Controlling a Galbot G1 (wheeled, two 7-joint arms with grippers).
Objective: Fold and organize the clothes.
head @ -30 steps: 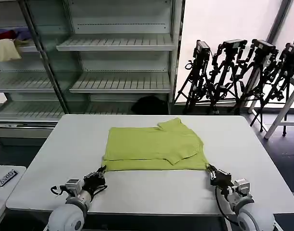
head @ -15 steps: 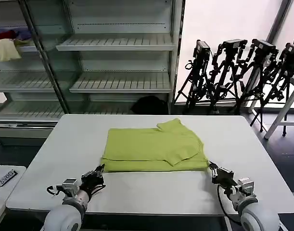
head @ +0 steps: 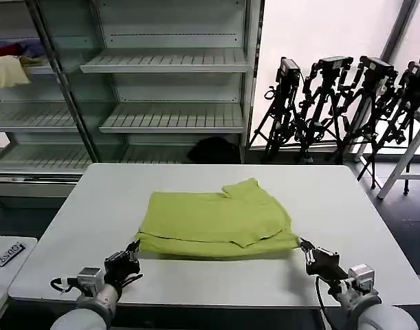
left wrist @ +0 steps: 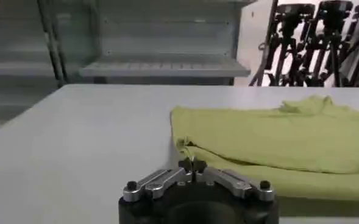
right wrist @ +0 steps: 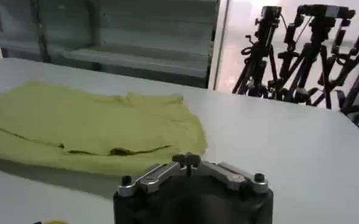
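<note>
The lime T-shirt lies on the white table, already doubled over, its folded layers showing along the near edge. The left pincer sits at the shirt's near left corner and the right pincer at its near right corner; both are clenched, tips together, on the cloth. A fold looks finished. The next move calls for drawing the shirt toward the table's near edge, laying it down and letting go.
</note>
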